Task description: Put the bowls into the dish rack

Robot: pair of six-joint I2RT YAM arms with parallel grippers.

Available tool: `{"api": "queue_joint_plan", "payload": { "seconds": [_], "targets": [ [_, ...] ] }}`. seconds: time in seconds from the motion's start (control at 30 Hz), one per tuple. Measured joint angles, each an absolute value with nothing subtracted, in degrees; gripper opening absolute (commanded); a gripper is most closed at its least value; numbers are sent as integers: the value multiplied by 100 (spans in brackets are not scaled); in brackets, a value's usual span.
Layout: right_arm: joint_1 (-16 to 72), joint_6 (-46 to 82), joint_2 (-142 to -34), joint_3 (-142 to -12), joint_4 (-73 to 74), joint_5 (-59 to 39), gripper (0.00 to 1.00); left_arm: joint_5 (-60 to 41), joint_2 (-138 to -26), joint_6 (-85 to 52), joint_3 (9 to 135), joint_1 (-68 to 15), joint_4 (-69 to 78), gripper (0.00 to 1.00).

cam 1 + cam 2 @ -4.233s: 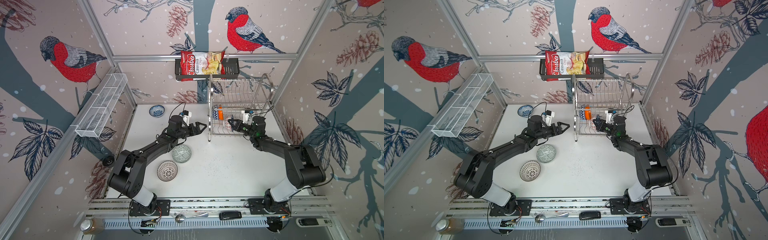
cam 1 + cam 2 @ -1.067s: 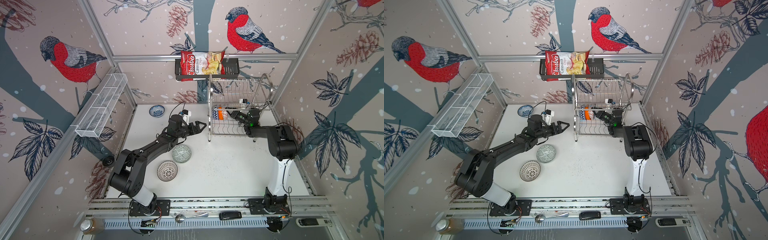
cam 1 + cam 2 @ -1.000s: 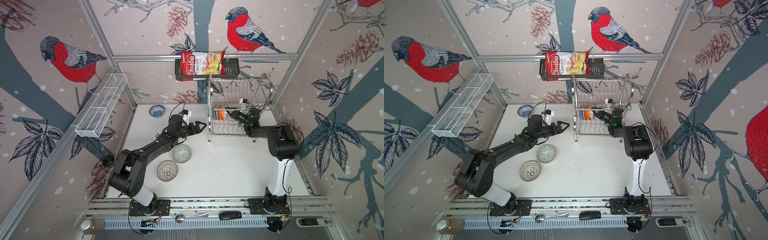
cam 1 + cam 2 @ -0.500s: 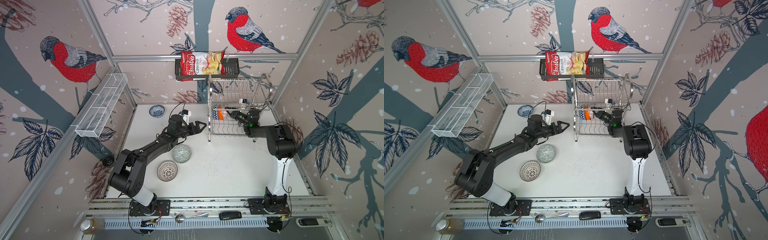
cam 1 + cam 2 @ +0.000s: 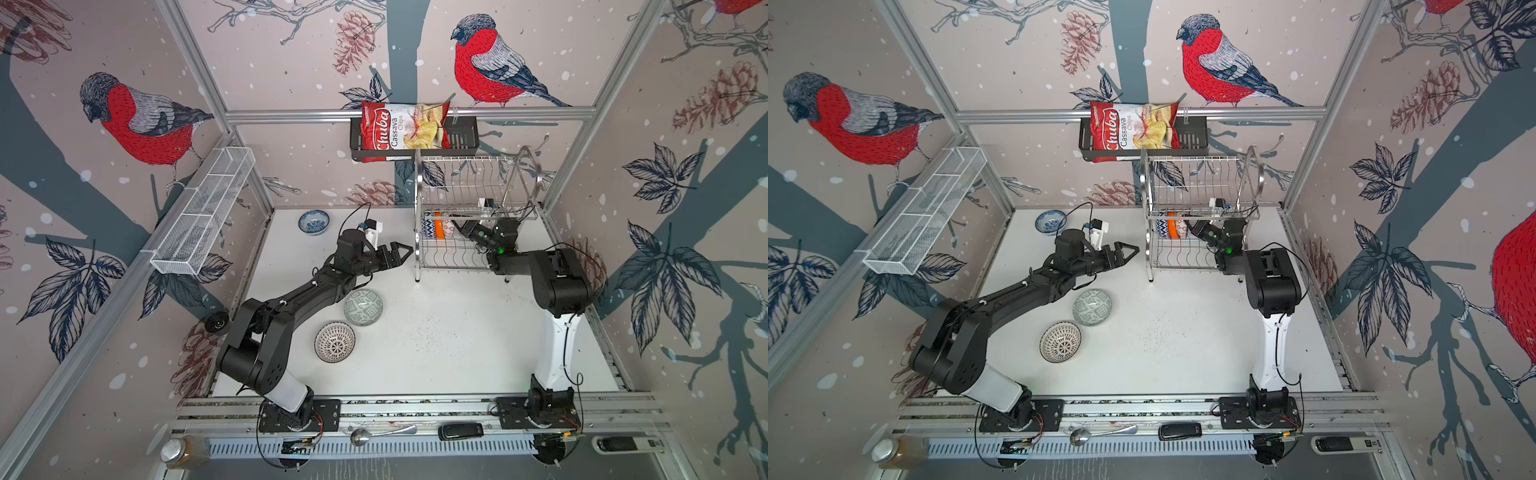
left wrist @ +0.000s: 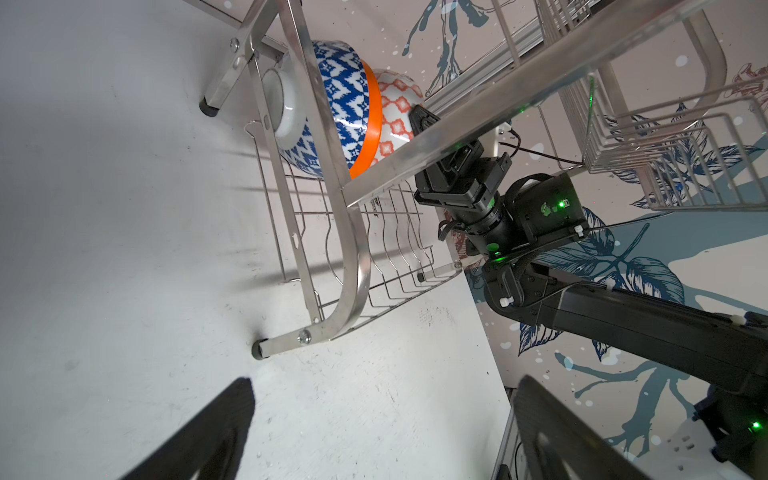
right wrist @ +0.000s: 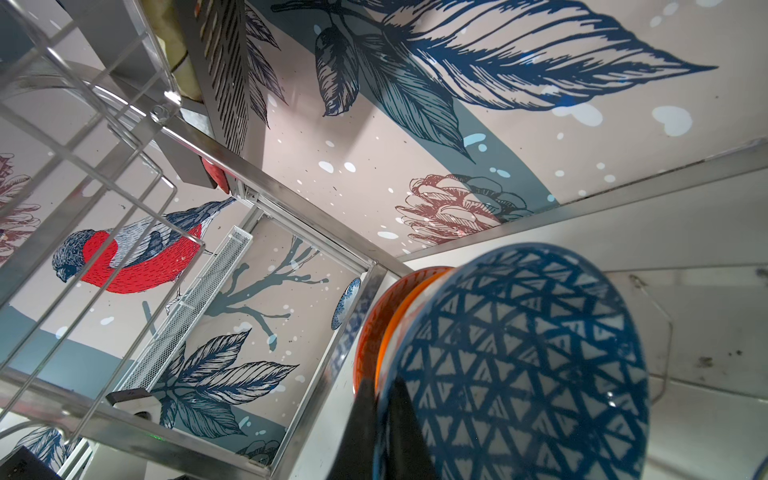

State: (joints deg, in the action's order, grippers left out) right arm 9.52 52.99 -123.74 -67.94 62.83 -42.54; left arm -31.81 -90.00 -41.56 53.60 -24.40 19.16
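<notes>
Top views: the right gripper [image 5: 459,227] is parked in the dish rack [image 5: 417,187], lower tier, upper right of centre. Three bowls [image 5: 363,307] are left on the table [image 5: 436,332].

Left wrist: the left gripper [image 6: 384,382] is spread wide at the bottom edge, nothing in it.

Right wrist: the blue triangle-patterned bowl [image 7: 519,365] is pinched by its rim, lower right, beside the orange bowl [image 7: 370,328].

Placing step, probably; a release and a clean pull-back are called for next.

- The right gripper [image 7: 381,386], pinching the blue triangle-patterned round bowl [image 7: 519,374], is running off the right wrist view's bottom edge, and so is the bowl.
- The plain orange round bowl [image 7: 368,332] is hiding mostly behind it.
- In both top views the shiny steel wire dish rack [image 5: 417,249] is masking both bowls.
- The left wrist view's bottom edge is cropping the left gripper [image 6: 384,380].
</notes>
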Motion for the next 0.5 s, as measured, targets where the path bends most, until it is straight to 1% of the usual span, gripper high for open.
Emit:
{"api": "queue_joint_plan", "payload": {
  "seconds": [0.5],
  "targets": [
    [812,6302,-12586,-6563,7572,-4521,2,-3194,-9000,-4156,5360,-2440,1916,97]
  ]
}}
